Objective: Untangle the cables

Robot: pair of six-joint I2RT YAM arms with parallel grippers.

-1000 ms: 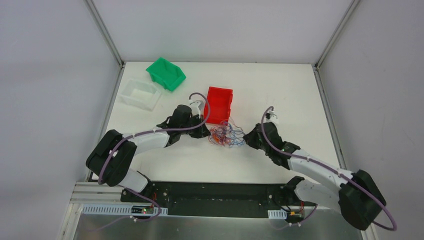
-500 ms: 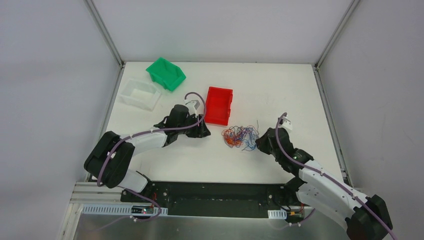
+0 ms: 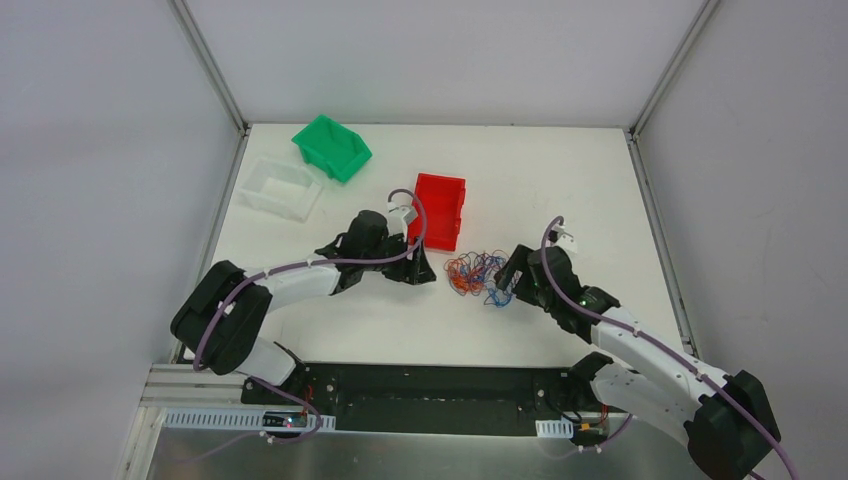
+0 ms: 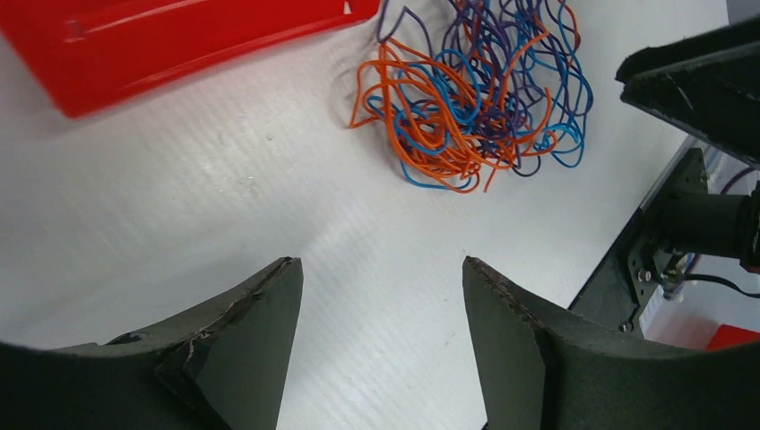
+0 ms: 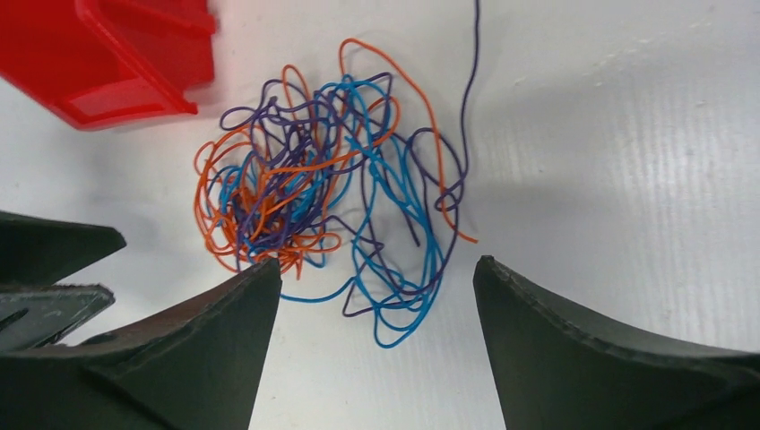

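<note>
The cables [image 3: 478,273] lay in a clump near the middle of the desk [image 3: 560,180], between the left hand [image 4: 381,269] and the right hand [image 5: 376,269], both spread and empty, the right hand closer.

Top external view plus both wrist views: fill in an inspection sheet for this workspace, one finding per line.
Surface: white table, no damage seen.
Job's things: cables in orange, blue and purple, lying in one tangle on the table beside the red bin; one purple strand sticks out.
Clutter: green bin and clear bin at the far left.
Grippers: left gripper open, holding nothing, short of the tangle; right gripper open, holding nothing, with some blue loops lying between its fingers.
Cables: purple arm cables run along both arms, apart from the tangle.
Surroundings: white walls, metal corner posts.
</note>
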